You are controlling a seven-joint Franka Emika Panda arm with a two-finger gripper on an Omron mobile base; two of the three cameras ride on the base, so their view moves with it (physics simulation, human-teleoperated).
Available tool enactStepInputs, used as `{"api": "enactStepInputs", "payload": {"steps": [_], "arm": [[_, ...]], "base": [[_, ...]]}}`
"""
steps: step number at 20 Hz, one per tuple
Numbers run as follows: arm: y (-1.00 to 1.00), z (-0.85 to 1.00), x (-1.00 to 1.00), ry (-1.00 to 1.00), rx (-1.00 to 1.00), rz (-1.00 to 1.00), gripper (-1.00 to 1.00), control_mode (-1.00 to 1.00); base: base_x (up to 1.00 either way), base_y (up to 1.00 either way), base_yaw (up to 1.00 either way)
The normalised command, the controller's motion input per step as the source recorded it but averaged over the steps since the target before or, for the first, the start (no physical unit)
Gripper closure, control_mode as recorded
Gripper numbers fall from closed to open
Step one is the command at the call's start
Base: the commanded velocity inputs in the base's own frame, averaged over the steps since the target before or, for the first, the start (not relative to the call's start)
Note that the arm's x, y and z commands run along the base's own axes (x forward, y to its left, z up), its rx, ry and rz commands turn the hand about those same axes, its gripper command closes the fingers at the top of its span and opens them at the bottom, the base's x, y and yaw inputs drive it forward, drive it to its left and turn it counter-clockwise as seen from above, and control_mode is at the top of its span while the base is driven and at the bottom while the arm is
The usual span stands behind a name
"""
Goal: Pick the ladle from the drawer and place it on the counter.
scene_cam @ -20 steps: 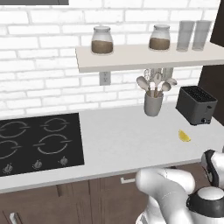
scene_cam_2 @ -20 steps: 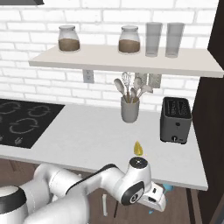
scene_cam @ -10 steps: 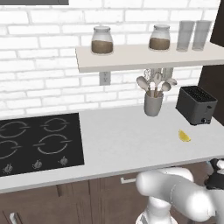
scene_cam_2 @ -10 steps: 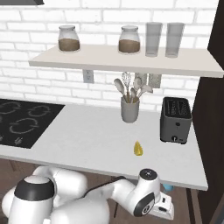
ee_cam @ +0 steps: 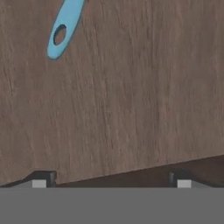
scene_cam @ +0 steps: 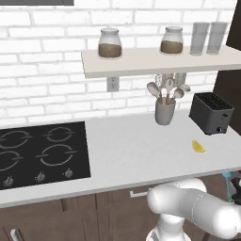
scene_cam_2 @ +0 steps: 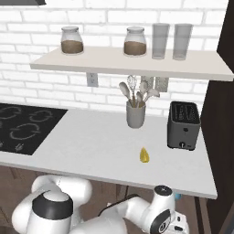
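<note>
The hand view looks straight down at the brown wood floor of the drawer (ee_cam: 131, 87). The teal-blue ladle (ee_cam: 63, 26) shows as the rounded end of its handle with a hanging hole, at the top left; its bowl is out of frame. My gripper (ee_cam: 111, 179) is open, its two dark fingertips far apart at the bottom edge, with nothing between them and well short of the handle. A speck of blue (scene_cam_2: 177, 197) shows under the front edge of the counter (scene_cam_2: 91, 141), by my lowered wrist (scene_cam_2: 162, 219). The counter (scene_cam: 132, 150) is speckled grey-white.
On the counter stand a black toaster (scene_cam_2: 183, 124), a grey utensil holder with pale spoons (scene_cam_2: 135, 112) and a yellow lemon wedge (scene_cam_2: 144, 155). A black cooktop (scene_cam: 40, 153) lies at the left. A wall shelf (scene_cam: 160, 61) carries jars and glasses.
The arm has dropped lower and further right below the counter's front edge. The gripper has stayed open.
</note>
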Motion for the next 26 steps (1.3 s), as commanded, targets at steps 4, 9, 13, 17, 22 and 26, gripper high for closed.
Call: {"api": "enactStepInputs", "payload": {"steps": [4, 9, 13, 17, 22, 26], "arm": [[-0.38, -0.14, -0.68, 0.16, 0.00, 0.05, -1.00, -1.00], [-0.78, 0.00, -1.00, 0.30, 0.00, 0.04, -1.00, -1.00], [-0.89, -0.03, -1.00, 0.42, 0.00, 0.01, -1.00, -1.00], [-0.88, -0.35, -1.00, 0.38, 0.00, 0.00, -1.00, -1.00], [-0.14, 0.59, -0.83, 0.00, 0.15, 0.04, -1.00, -1.00], [0.20, 1.00, -0.09, -0.08, 0.32, 0.05, -1.00, -1.00]], "base": [[0.00, 0.00, 0.00], [0.00, 0.00, 0.00], [0.00, 0.00, 0.00], [0.00, 0.00, 0.00], [0.00, 0.00, 0.00], [0.00, 0.00, 0.00]]}}
